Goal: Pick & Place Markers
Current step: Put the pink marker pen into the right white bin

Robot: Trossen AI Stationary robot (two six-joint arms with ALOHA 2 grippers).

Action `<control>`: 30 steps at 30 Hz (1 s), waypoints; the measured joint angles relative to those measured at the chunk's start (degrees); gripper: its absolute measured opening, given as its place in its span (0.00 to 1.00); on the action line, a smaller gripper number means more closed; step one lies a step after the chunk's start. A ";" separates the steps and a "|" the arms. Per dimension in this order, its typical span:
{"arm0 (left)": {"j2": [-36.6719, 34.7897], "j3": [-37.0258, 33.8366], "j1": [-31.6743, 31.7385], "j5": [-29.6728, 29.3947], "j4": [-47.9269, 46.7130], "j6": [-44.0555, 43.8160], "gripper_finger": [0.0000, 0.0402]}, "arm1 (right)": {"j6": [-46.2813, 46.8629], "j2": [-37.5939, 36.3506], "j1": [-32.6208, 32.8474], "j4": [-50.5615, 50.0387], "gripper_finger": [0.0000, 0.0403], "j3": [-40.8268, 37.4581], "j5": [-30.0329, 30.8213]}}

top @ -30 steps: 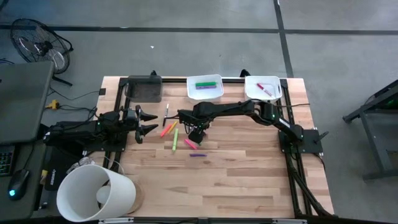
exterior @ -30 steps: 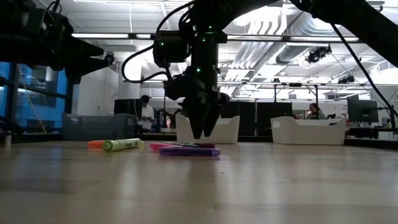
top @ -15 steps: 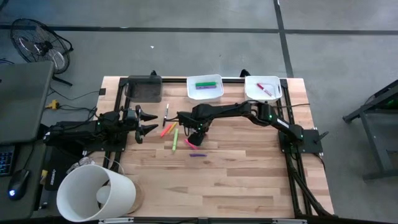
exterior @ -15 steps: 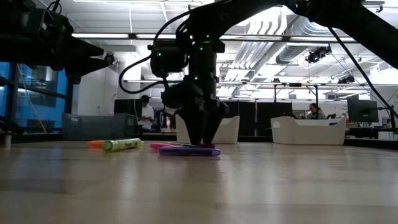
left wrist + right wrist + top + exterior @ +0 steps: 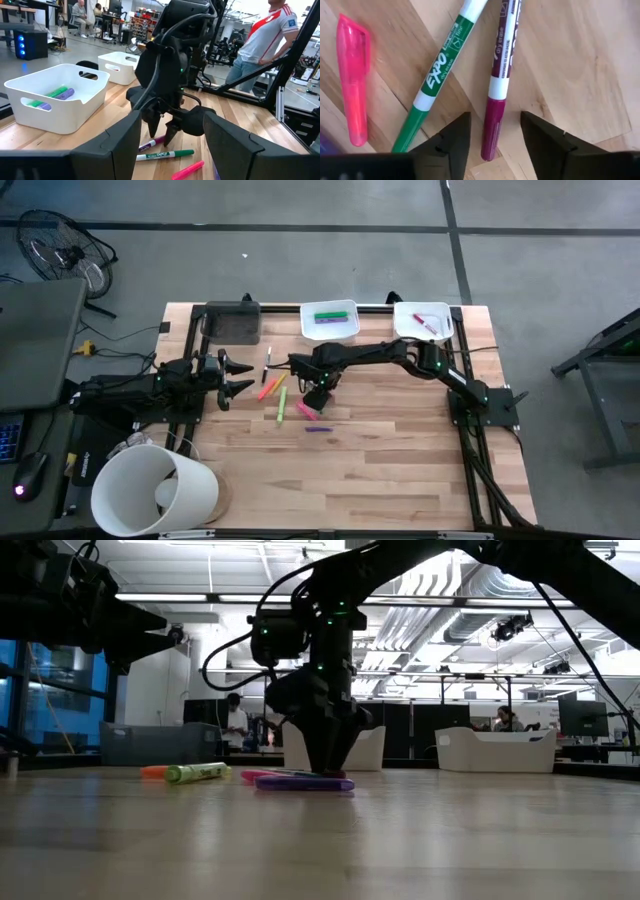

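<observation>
Grey concrete floor [image 5: 300,240], a floor fan [image 5: 62,248], bright ceiling strip lights [image 5: 420,600].

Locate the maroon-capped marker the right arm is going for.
In the right wrist view, the maroon-capped marker lies flat on the wooden table between the right gripper's fingers, beside a green Expo marker.

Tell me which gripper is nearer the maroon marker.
Right. The right gripper is down over the maroon marker, fingers either side of it. The left gripper waits near the table's left edge, well away.
</observation>
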 joint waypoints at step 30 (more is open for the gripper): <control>0.00 0.00 0.02 0.00 -0.02 0.00 0.53 | 0.05 -0.30 1.36 1.51 0.08 -2.49 3.91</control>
